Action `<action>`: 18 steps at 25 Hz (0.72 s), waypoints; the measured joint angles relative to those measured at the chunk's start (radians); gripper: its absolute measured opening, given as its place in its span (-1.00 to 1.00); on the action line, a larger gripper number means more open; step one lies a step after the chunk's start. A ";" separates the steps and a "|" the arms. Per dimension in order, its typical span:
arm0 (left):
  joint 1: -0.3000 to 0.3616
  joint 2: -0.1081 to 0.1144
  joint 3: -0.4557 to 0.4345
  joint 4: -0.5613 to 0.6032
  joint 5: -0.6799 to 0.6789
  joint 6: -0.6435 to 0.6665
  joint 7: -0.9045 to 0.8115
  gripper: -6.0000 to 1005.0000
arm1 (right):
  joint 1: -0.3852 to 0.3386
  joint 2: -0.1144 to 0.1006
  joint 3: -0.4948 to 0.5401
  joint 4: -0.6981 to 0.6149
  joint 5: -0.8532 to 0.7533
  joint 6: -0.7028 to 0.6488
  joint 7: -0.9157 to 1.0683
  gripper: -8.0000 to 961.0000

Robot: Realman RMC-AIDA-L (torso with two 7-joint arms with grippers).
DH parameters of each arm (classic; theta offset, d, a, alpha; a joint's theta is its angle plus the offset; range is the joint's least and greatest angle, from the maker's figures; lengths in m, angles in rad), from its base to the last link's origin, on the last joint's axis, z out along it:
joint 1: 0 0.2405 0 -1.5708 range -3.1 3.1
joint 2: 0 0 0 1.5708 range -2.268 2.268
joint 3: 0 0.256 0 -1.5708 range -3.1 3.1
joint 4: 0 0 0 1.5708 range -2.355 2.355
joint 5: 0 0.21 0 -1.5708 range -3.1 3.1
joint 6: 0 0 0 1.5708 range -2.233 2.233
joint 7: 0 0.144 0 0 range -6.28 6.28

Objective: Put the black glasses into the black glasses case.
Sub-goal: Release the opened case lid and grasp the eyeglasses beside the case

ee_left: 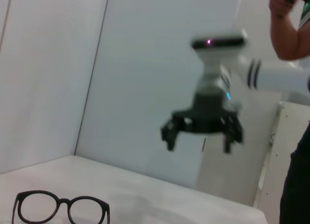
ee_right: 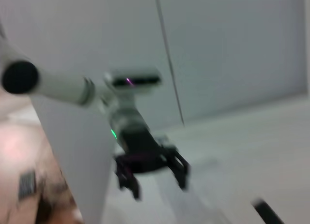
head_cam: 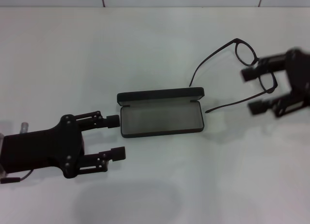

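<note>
The black glasses case [head_cam: 160,118] lies open in the middle of the white table, grey lining up, lid hinged toward the far side. The black glasses [head_cam: 252,64] rest on the table to its right, temple arms unfolded and pointing toward the case; the left wrist view shows their front [ee_left: 63,207]. My right gripper [head_cam: 255,91] is open and hovers in the air over the glasses, apart from them, as the left wrist view shows the right gripper [ee_left: 202,134]. My left gripper [head_cam: 115,137] is open, just left of the case, and holds nothing.
The table [head_cam: 155,45] is white with a pale wall behind it. A person's arm [ee_left: 286,21] shows beyond the table on the right side. The left arm [ee_right: 145,158] appears far off in the right wrist view.
</note>
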 joint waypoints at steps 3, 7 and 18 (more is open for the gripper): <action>-0.008 0.011 0.002 0.006 0.007 0.001 -0.011 0.43 | 0.093 -0.045 0.000 -0.136 -0.156 -0.011 0.248 0.72; -0.018 0.012 -0.001 0.001 0.018 0.000 -0.012 0.43 | 0.236 -0.063 0.008 -0.217 -0.482 -0.006 0.507 0.72; -0.042 0.004 -0.001 0.000 0.025 -0.041 -0.005 0.42 | 0.351 0.060 -0.004 -0.059 -0.882 0.267 0.694 0.69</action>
